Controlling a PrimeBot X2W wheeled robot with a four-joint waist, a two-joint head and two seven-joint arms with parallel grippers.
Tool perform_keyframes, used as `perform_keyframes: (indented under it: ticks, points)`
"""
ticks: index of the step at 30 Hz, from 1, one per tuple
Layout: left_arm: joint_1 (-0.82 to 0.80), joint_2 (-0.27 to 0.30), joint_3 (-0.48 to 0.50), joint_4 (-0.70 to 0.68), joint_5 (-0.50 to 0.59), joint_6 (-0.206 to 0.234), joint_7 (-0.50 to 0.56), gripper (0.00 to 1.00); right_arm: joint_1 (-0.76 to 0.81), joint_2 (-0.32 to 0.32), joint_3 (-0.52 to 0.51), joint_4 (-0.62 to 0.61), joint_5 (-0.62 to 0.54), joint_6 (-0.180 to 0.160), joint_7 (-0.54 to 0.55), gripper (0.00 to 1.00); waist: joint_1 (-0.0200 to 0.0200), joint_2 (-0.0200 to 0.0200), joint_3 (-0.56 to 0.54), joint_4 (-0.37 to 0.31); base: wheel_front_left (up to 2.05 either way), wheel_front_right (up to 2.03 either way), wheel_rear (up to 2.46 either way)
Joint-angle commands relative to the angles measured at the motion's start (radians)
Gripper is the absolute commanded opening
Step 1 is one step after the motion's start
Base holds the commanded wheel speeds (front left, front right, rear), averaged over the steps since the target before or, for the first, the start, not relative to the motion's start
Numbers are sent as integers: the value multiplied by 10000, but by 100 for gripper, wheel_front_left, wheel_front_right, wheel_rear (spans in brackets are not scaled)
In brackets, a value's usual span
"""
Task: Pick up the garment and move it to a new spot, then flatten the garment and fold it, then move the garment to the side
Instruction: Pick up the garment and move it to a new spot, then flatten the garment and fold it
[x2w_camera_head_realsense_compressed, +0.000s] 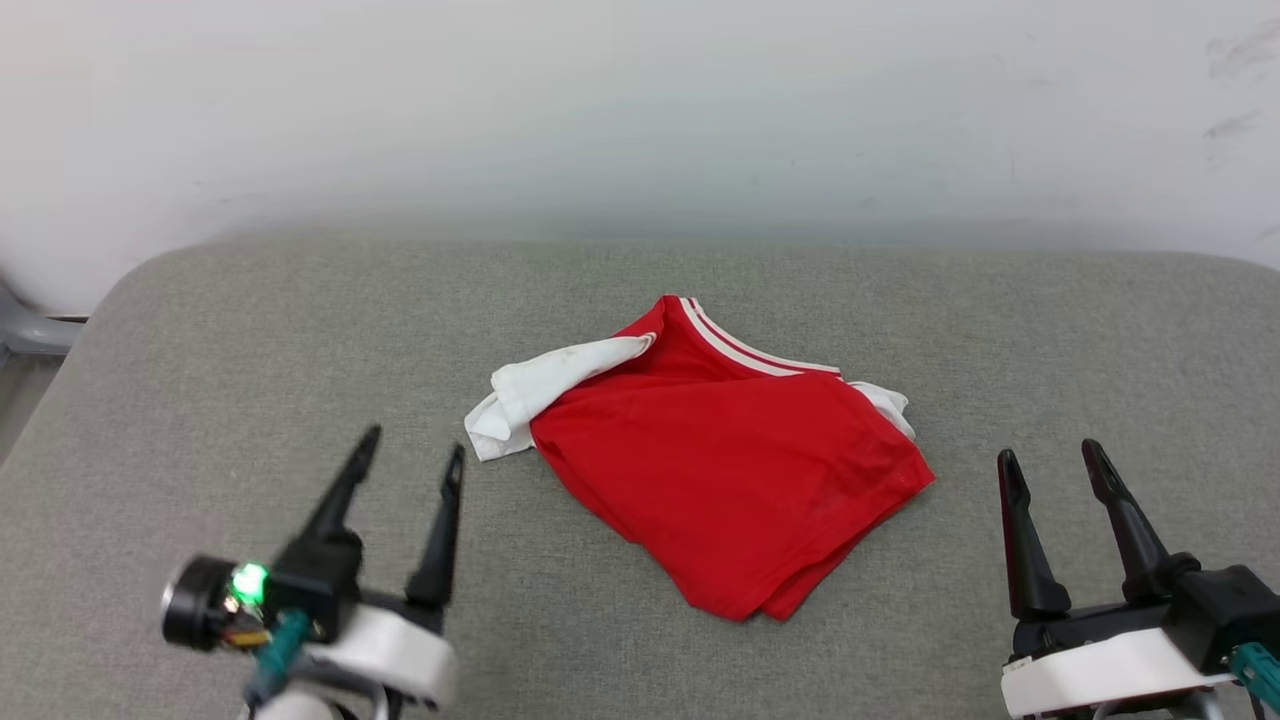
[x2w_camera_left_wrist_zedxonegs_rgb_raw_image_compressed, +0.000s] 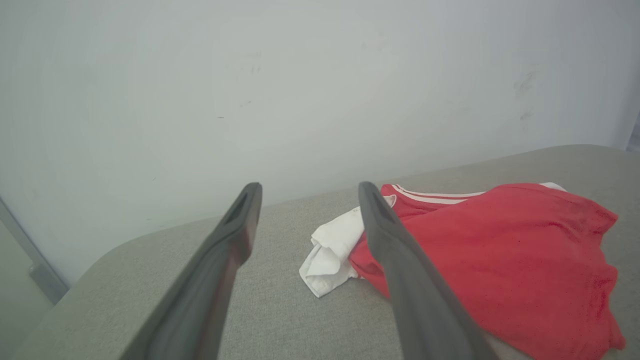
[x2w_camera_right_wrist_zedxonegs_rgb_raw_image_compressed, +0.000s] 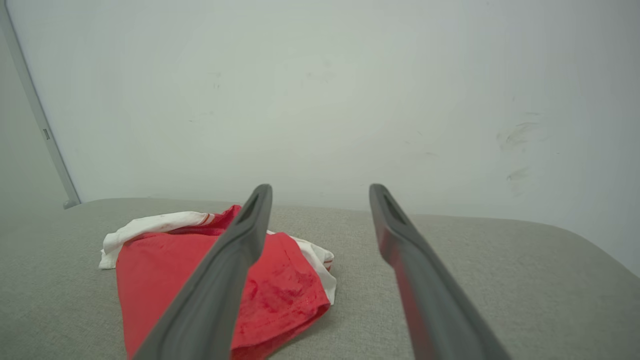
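Jersey (x2w_camera_head_realsense_compressed: 720, 470) diagonal, ahead | left fingers (x2w_camera_head_realsense_compressed: 435, 570) nearer, beside white sleeve (x2w_camera_head_realsense_compressed: 520, 400) | right fingers (x2w_camera_head_realsense_compressed: 1030, 560) farther off | both spread wide, empty

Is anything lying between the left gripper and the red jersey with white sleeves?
Nothing: the head view shows a bare grey fabric surface between the open left gripper and the crumpled red jersey with white sleeves.

The grey fabric-covered surface (x2w_camera_head_realsense_compressed: 250, 330) lies open left, right and in front of the bunched red jersey with white sleeves (x2w_camera_head_realsense_compressed: 720, 470); a pale wall (x2w_camera_head_realsense_compressed: 640, 100) blocks behind it.
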Motion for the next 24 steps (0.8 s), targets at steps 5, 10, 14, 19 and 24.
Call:
perform_keyframes:
  ticks: [5,10,14,19,24]
  points:
    - [1497,-741,395,-918,868,-20,-24,100,211,22,101,118,-72,-7,-21,100,1,0,-75,115,0,0,0]
    - [1997,-1192,711,-1008,1177,-262,-25,100,280,23,178,211,18,-7,-21,100,1,0,-139,103,0,0,0]
    - [2115,-1471,1034,-1030,1334,-420,-25,100,288,23,226,256,58,-7,-20,100,1,0,-171,74,0,0,0]
    - [2029,-1641,1278,-990,1495,-650,-26,100,259,23,292,307,90,-7,-20,100,1,0,-187,24,0,0,0]
    - [1954,-1826,1487,-947,1667,-861,-26,100,207,23,356,339,124,-7,-20,100,1,0,-188,-32,0,0,0]
